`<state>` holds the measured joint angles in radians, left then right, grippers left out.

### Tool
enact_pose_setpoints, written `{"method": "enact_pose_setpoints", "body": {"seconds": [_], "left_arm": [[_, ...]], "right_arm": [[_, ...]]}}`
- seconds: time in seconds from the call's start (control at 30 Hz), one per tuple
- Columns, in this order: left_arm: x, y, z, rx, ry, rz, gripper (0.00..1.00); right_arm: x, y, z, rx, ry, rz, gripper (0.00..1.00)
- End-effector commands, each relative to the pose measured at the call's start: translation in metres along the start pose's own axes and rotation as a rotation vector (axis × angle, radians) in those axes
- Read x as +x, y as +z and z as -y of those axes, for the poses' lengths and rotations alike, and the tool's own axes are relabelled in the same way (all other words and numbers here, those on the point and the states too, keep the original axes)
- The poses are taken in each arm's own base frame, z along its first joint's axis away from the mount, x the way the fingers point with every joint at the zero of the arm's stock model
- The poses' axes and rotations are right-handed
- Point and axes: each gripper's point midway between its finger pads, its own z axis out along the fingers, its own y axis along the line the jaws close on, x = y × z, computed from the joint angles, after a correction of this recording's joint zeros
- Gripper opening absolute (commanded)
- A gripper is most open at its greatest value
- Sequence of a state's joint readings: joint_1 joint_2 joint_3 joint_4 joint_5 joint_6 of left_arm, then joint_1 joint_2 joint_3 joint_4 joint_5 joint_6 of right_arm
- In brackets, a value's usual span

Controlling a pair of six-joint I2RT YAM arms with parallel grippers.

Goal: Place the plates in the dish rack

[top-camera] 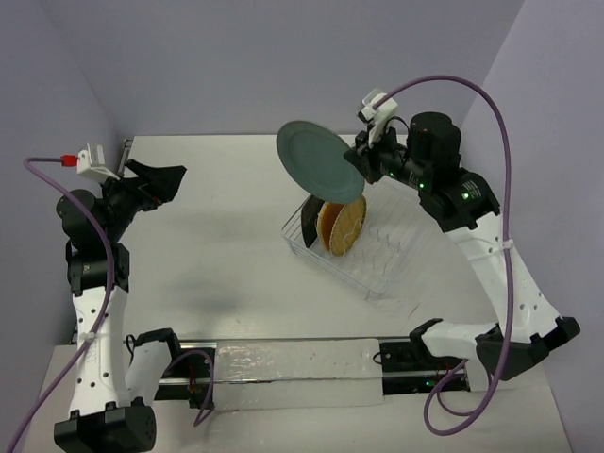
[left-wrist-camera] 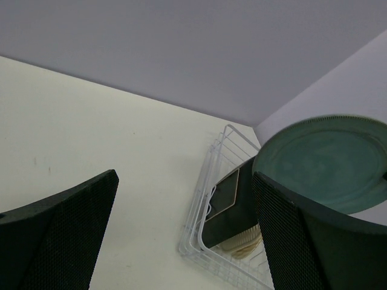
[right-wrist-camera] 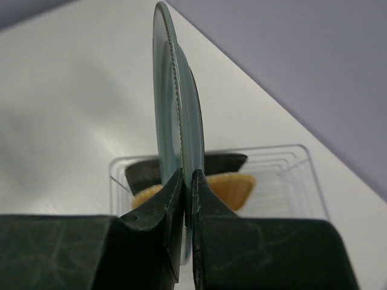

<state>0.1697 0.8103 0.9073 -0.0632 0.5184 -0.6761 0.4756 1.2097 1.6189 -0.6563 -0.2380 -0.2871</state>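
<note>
My right gripper [top-camera: 363, 166] [right-wrist-camera: 187, 175] is shut on the rim of the round teal-grey plate [top-camera: 319, 160] [right-wrist-camera: 172, 90]. It holds the plate on edge in the air, above the left end of the clear wire dish rack [top-camera: 377, 266] [right-wrist-camera: 302, 175] [left-wrist-camera: 202, 205]. A black square plate [top-camera: 310, 219] [left-wrist-camera: 233, 196] [right-wrist-camera: 145, 172] and woven bamboo plates [top-camera: 342, 225] [right-wrist-camera: 233, 188] stand upright in that end of the rack. My left gripper [top-camera: 162, 179] [left-wrist-camera: 184, 178] is open and empty, raised over the far left of the table. The teal plate [left-wrist-camera: 326, 160] also shows in its view.
The white table [top-camera: 217, 245] ends at grey walls behind and on both sides. A clear plastic strip over a rail [top-camera: 293, 368] runs along the near edge between the arm bases. The right part of the rack holds bare prongs.
</note>
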Motion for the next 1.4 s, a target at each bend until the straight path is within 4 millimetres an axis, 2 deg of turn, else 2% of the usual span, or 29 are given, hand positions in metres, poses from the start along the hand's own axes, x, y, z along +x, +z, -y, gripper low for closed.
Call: {"method": "enact_pose_setpoints", "body": {"seconds": [0.0,0.13,0.2,0.3,0.43,0.57,0.63,0.67,0.7,0.73,0.83,0.87,1.1,1.27,1.37], "left_arm": [[-0.010,0.005,0.015,0.072,0.087,0.012,0.99],[-0.010,0.011,0.004,0.024,0.066,0.016,0.99],[-0.005,0.014,0.000,0.020,0.049,0.005,0.99],[-0.003,0.020,-0.003,0.024,0.035,0.010,0.99],[0.004,0.028,-0.003,0.038,0.036,-0.010,0.99],[0.012,0.037,0.002,0.047,0.059,-0.054,0.99],[0.013,0.040,0.006,0.056,0.084,-0.067,0.99],[0.012,0.044,0.009,0.058,0.093,-0.066,0.99],[0.012,0.046,0.010,0.057,0.098,-0.066,0.99],[0.015,0.047,0.010,0.045,0.093,-0.083,0.99],[0.015,0.054,0.003,0.018,0.087,-0.081,1.00],[0.023,0.059,0.007,0.031,0.082,-0.104,0.99],[0.036,0.074,0.004,0.013,0.078,-0.135,0.99],[0.042,0.081,0.007,0.008,0.085,-0.147,0.99],[0.047,0.085,0.005,-0.004,0.083,-0.160,0.99]], "right_arm": [[-0.077,-0.083,0.035,0.196,-0.287,0.210,0.00],[-0.098,-0.128,0.060,0.382,-0.261,0.257,0.00],[-0.103,-0.145,0.079,0.505,-0.214,0.258,0.00],[-0.098,-0.156,0.098,0.631,-0.216,0.229,0.00],[-0.072,-0.135,0.089,0.540,-0.382,0.131,0.00],[-0.048,-0.125,0.087,0.482,-0.531,0.013,0.00],[-0.028,-0.119,0.074,0.367,-0.682,-0.057,0.00],[-0.008,-0.116,0.056,0.244,-0.822,-0.086,0.00],[-0.003,-0.117,0.051,0.224,-0.853,-0.088,0.00],[-0.005,-0.122,0.052,0.225,-0.864,-0.096,0.00],[0.020,-0.123,0.059,0.163,-0.868,-0.251,0.00],[0.025,-0.125,0.061,0.163,-0.897,-0.279,0.00],[0.058,-0.130,0.057,0.033,-1.046,-0.424,0.00],[0.091,-0.109,0.057,-0.084,-1.172,-0.498,0.00],[0.090,-0.097,0.061,-0.100,-1.216,-0.505,0.00]]}}
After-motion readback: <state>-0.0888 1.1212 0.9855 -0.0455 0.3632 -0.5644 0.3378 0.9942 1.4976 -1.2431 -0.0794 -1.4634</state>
